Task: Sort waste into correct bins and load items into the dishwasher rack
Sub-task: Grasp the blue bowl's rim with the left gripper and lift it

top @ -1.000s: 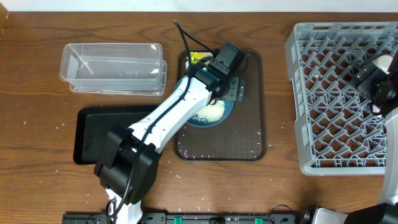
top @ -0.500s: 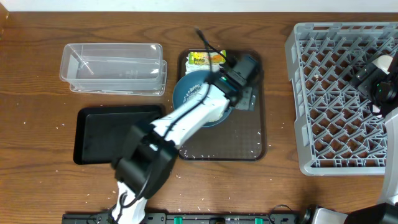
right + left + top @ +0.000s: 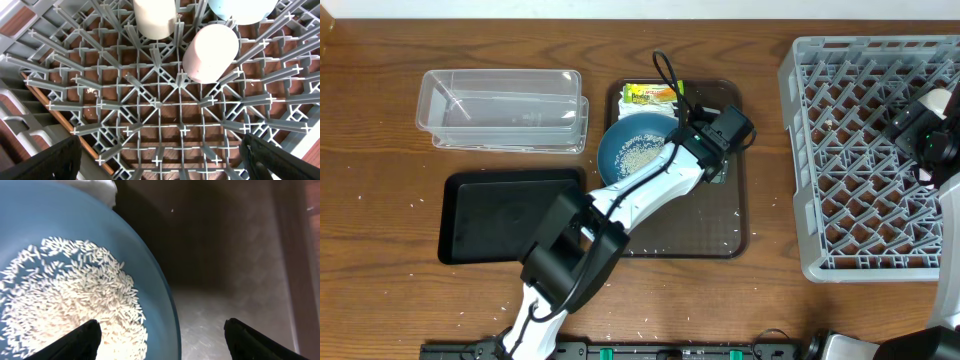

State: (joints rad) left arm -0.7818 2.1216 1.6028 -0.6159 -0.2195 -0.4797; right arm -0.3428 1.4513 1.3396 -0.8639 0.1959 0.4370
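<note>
Table (image 3: pixel 380 150), tray's (image 3: pixel 720 215) back-left: left gripper (image 3: pixel 162 340) spread, straddling bowl (image 3: pixel 60 225) rim to pinch; rice (image 3: pixel 75 295) inside. Right gripper (image 3: pixel 162 160) agape over rack (image 3: pixel 150 100).

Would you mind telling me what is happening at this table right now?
The left gripper is at the blue bowl on the brown tray. Its open jaws straddle the rim, one finger over the rice, and nothing is gripped yet. A wrapper lies on the tray behind the bowl. The right gripper hovers open over the rack, where three pale cups already stand.
</note>
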